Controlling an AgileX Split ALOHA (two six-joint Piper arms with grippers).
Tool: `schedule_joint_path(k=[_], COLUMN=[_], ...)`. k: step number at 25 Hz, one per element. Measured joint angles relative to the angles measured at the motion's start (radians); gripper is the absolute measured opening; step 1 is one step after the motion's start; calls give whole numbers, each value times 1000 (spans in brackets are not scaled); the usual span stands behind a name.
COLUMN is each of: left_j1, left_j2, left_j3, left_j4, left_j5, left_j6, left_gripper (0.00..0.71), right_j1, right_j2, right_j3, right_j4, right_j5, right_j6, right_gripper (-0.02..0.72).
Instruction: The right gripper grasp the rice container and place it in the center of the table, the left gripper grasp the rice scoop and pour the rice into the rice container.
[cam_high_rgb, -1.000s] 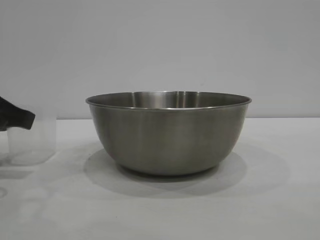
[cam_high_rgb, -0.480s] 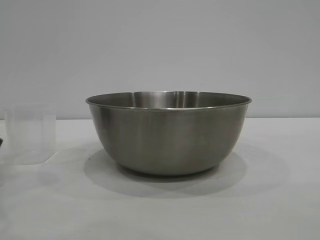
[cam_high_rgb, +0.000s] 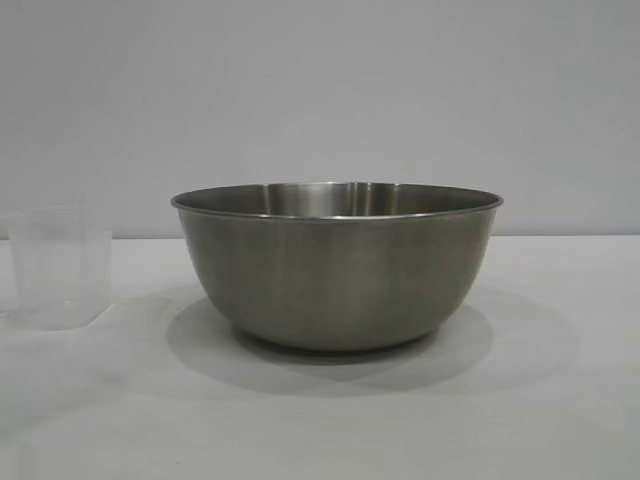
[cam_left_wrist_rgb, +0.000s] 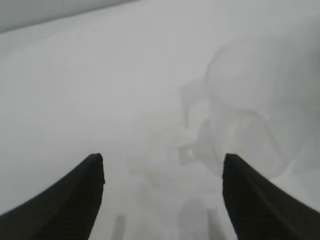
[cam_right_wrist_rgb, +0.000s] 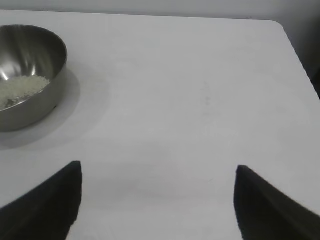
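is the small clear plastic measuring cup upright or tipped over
Upright. The small clear plastic measuring cup stands on its base on the white tabletop, rim up, left of the large stainless-steel bowl and apart from it.

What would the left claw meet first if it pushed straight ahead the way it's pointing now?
Most likely bare table. The left claw stands open, and the rice scoop sits ahead but off toward one finger's side, so that finger might clip it first; the blurred wrist view leaves depth unclear.

Brushed steel rice container (cam_high_rgb: 337, 270); clear, seemingly plastic rice scoop (cam_high_rgb: 60, 268); matt table (cam_high_rgb: 560, 400).
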Motion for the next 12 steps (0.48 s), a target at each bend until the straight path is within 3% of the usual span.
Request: schedule_joint_path(k=[6, 12], left_j1=[0, 0], left_j2=[-179, -318], left_j3=[-31, -142], left_j4=[17, 17], left_j5=[237, 620], left_j6=[-2, -4], left_gripper=[444, 444], right_j1=[0, 0], right_j2=[0, 0], right_j3=[0, 0], right_j4=[0, 0], right_j5=[0, 0], right_j6=[0, 0], right_gripper=[588, 588])
